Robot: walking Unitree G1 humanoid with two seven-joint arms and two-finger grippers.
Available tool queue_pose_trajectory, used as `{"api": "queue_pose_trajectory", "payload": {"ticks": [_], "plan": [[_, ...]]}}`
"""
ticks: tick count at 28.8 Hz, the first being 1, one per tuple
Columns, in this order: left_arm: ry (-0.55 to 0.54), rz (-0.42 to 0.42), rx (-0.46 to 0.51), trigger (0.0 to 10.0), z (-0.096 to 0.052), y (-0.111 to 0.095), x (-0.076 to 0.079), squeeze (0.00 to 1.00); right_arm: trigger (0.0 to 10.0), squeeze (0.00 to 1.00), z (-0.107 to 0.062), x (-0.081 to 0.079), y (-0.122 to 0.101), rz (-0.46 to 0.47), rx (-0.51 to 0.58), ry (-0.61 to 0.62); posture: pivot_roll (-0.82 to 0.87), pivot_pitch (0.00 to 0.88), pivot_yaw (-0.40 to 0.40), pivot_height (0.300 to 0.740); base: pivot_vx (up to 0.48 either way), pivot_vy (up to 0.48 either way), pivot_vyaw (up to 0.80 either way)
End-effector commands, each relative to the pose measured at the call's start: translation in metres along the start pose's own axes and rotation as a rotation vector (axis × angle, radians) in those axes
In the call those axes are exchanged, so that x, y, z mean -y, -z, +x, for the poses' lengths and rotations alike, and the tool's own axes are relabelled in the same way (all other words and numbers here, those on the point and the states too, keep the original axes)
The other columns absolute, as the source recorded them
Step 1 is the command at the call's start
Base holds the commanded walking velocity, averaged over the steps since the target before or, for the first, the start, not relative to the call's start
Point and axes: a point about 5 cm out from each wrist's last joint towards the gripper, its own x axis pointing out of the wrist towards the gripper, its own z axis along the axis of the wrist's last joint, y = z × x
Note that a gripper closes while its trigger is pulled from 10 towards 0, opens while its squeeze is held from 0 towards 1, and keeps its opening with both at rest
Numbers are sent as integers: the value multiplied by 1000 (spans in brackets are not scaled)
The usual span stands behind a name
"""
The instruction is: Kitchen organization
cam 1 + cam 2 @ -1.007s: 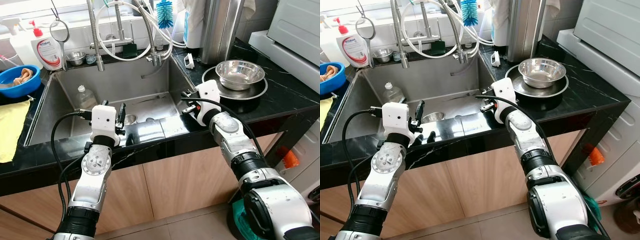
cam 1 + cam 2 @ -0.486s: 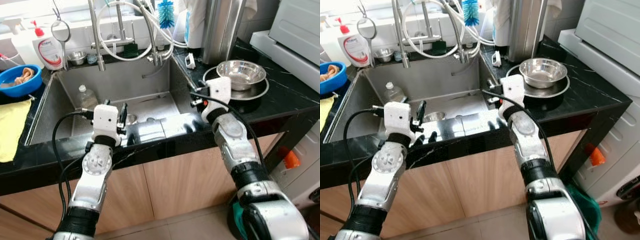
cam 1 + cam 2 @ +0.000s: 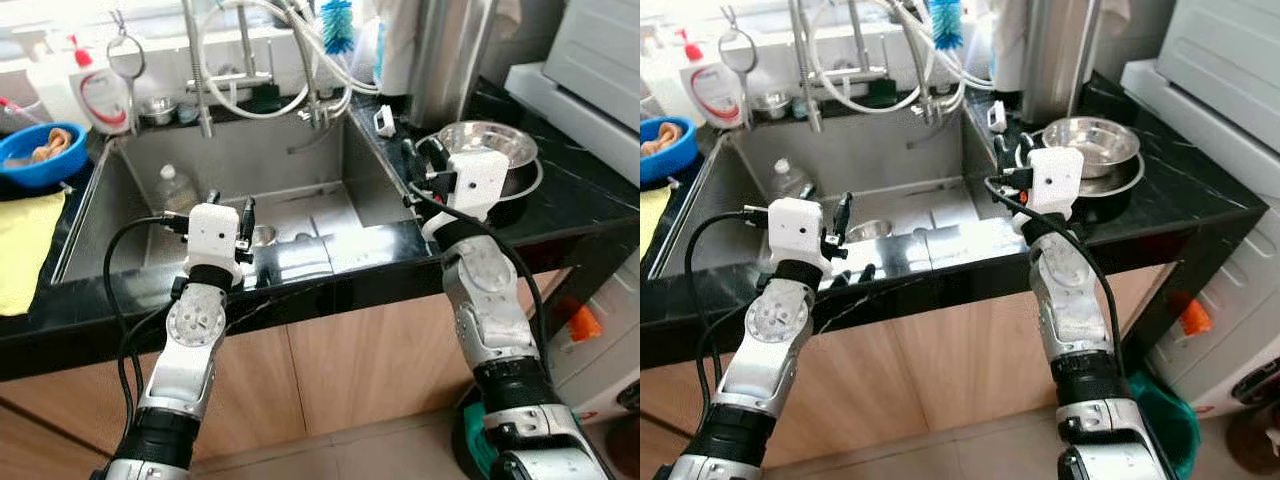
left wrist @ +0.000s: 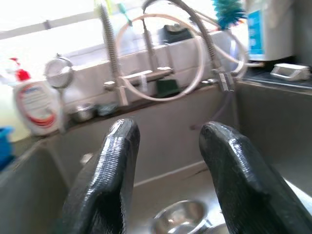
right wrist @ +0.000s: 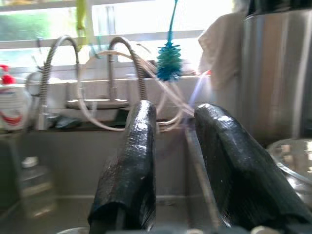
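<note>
- The left gripper (image 4: 165, 161) is above the front edge of the sink (image 3: 140, 215), and its two black fingers (image 4: 109, 165) stand apart with nothing between them.
- The right gripper (image 5: 175, 161) is raised at the right corner of the sink, just beside the steel bowl (image 3: 485, 145); its fingers are also apart and hold nothing.
- The steel bowl sits in a wider steel dish (image 3: 525, 185) on the black counter (image 3: 590, 195), to the right of the sink.
- Inside the sink a small clear bottle (image 3: 176, 188) stands near the back left, and a small steel cup (image 4: 181, 223) lies on the bottom near the drain, under the left gripper.
- Behind the sink there are the faucet (image 3: 195, 70) with looped white hoses, a blue brush (image 3: 337, 25) that hangs above, and a white soap bottle with a red pump (image 3: 97, 95).
- On the left counter a blue bowl (image 3: 40, 165) holds something pale, and a yellow cloth (image 3: 25, 250) lies in front of it.
- A tall steel pot (image 3: 455, 50) stands behind the steel bowl, and a white appliance (image 3: 590, 60) is at the far right.
</note>
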Motion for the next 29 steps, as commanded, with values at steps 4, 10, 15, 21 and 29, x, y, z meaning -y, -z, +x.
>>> {"api": "queue_pose_trajectory", "payload": {"ticks": [4, 10, 15, 21, 29], "plan": [[-3, 12, 4, 10000, 4, -2, -3, 0, 10000, 0, 3, 1, -13, -4, 20, -5, -160, 0, 67, 740, 247, -409, 0], [-18, 12, -18, 10000, 3, 2, -5, 0, 10000, 0, 5, 3, -18, -26, 24, -8, -169, 0, 71, 740, 167, -242, 0], [8, 5, -23, 10000, 2, 3, -1, 0, 10000, 0, 6, 4, -20, -10, 17, -5, -167, 0, 66, 740, 0, 0, 0], [12, -18, -32, 10000, 3, 4, 0, 0, 10000, 0, 8, 4, -22, -30, 9, -16, -172, 0, 62, 740, 0, 0, 0], [4, -15, -32, 10000, 5, 3, -1, 0, 10000, 0, 11, 7, -27, -57, -5, -14, -178, 0, 58, 740, 0, 0, 0]]}}
